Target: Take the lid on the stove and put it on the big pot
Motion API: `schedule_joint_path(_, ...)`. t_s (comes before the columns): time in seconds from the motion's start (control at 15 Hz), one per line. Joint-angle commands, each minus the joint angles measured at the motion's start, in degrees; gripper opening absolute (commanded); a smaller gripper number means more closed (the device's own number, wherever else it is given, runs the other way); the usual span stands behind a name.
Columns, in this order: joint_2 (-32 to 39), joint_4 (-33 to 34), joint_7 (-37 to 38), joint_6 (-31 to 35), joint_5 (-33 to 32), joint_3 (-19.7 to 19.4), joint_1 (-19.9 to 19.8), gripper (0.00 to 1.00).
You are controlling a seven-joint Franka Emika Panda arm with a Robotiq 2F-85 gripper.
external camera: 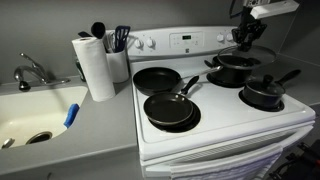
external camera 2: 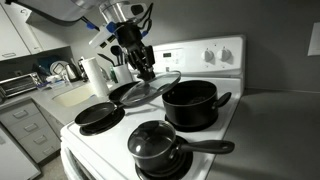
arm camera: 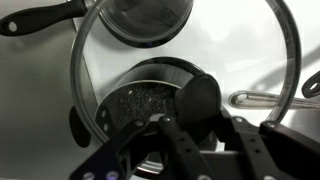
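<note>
My gripper (external camera 2: 146, 70) is shut on the small black knob of the clear-glass lid (external camera 2: 160, 88) and holds it tilted above the white stove (external camera 2: 100, 140), next to the big pot (external camera 2: 192, 108). The lid's right edge reaches the pot's near rim. In an exterior view the gripper (external camera: 244, 40) hangs just above the wide black big pot (external camera: 235, 72) at the stove's (external camera: 215, 125) back right burner. In the wrist view the fingers (arm camera: 197, 115) clamp the knob and the lid's metal rim and glass (arm camera: 90, 60) fill the frame.
A smaller lidded saucepan (external camera: 265, 95) with a long handle sits in front of the big pot. Two black frying pans (external camera: 168, 108) (external camera: 157, 78) occupy the other burners. A paper towel roll (external camera: 97, 68) and utensil holder (external camera: 119, 62) stand beside the stove, with a sink (external camera: 35, 115) beyond.
</note>
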Motion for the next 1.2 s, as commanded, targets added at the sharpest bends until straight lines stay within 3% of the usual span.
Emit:
schedule_joint_path(0.0,-0.13,0.12,-0.13,-0.17,0.14,0.59,-0.72,0.39)
schedule_joint_path(0.2,0.5,0.01,0.08,-0.17,0.14,0.68,-0.58,0.39)
schedule_joint_path(0.27,0.61,-0.02,0.08,-0.17,0.14,0.66,-0.59,0.14)
schedule_joint_path(0.67,4.98,-0.79,-8.55,5.24,5.9,-4.19,-3.66,0.14)
schedule_joint_path(1.13,11.08,5.89,-16.48,5.7,10.84,-7.57,-6.41,0.14)
